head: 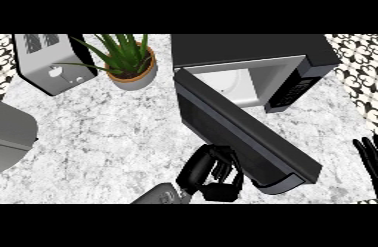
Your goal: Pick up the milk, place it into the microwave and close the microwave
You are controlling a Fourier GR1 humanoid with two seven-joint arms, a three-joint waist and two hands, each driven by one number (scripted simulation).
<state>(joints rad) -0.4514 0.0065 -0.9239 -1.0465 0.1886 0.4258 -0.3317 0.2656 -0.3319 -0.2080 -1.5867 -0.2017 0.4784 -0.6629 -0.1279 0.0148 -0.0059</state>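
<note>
A view from above of a marbled grey-and-white desk [111, 136]. At the top right stands a black microwave [251, 48]. Its door [236, 126] is swung wide open and runs on a slant from the top middle down toward the lower right. The pale cavity [236, 81] shows behind the door's upper end, with a dark control panel [295, 88] to its right. The milk cannot be made out anywhere in this view; only part of the cavity shows, and what shows is pale, so it is unclear whether the carton is inside. The left robot hand [210, 171] comes in from the lower edge near the middle, on a grey forearm. It sits against the outer face of the door, close to its lower end. Its black fingers are curled, and nothing can be seen held in them. The right robot hand [367, 153] rests at the right edge of the view, well apart from the door, opened out with its fingers pointing up and nothing in it. At the top left stands a silver toaster [48, 63]. Just right of it is a spiky green plant [129, 58] in a round pot. Part of a plain grey object [15, 136] juts in at the left edge.
</note>
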